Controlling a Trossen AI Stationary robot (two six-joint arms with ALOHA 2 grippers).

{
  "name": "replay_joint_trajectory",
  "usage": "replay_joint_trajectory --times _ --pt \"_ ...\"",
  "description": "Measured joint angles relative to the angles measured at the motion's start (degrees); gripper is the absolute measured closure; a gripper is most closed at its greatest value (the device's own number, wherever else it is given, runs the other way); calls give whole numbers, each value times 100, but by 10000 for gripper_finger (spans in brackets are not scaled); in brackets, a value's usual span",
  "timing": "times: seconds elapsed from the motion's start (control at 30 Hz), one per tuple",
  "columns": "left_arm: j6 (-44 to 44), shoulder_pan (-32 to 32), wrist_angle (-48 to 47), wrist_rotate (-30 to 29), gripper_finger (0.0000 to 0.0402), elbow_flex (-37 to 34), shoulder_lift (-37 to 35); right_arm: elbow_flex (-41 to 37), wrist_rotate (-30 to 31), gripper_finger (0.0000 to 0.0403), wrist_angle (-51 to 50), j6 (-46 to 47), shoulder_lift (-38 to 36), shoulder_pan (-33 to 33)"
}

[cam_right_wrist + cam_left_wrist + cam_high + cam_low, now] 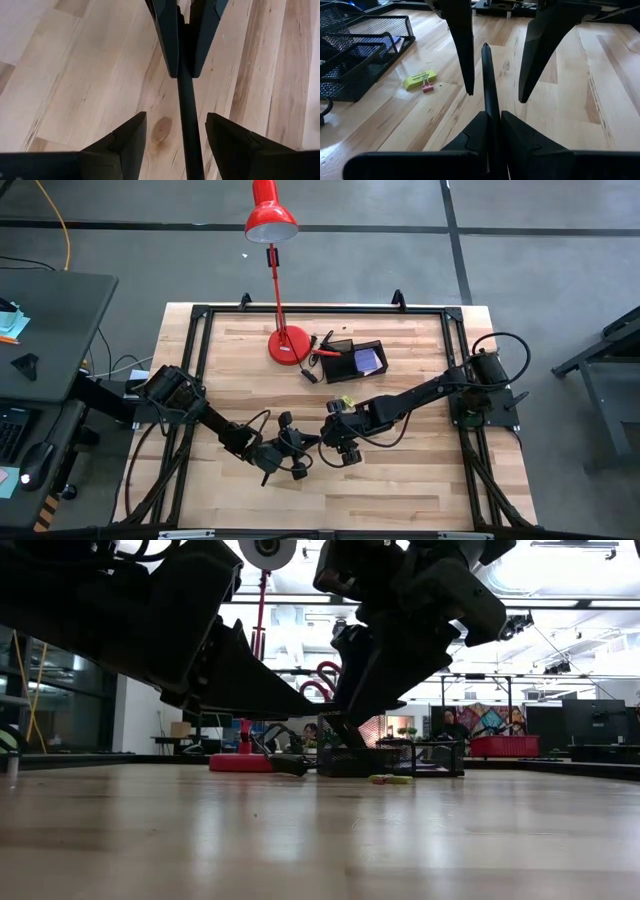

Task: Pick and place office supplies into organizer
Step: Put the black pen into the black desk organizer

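My left gripper (492, 117) is shut on a thin dark pen (488, 85) over the middle of the table's near half. The pen's free end reaches in between the fingers of my right gripper (175, 114), which is open and stands on either side of it without touching. The black mesh organizer (345, 366) stands at the far middle with a purple-blue pad (368, 361) inside and red-handled scissors (325, 348) at its left end. A tiny yellow piece (420, 79) lies on the wood in front of the organizer. My left gripper pinches the pen's rear part (493, 131) between its two fingers. They come nearly level from the table's left and lie along the pen. The pen sticks straight out ahead of the fingertips, its tip (485, 47) pointing toward the right arm.
A red desk lamp with a round base (288, 343) stands just left of the organizer. A small pink clip (426, 88) lies beside the yellow piece. Bare wood stretches along the near edge and on the right of the table (420, 470).
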Motion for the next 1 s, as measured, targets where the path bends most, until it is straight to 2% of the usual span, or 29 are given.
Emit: replay_joint_trajectory --times 0.33,0.47,0.77,1.0 --pt "-2 0 -46 1 379 0 1 0 -1 209 49 0 0 0" --pt "-4 0 -46 0 363 0 1 2 -3 220 125 0 -2 0" --pt "-4 0 -46 11 378 2 2 2 -121 282 165 111 -2 -1" --pt "-4 0 -42 17 358 2 0 3 -69 352 167 214 -2 -15"
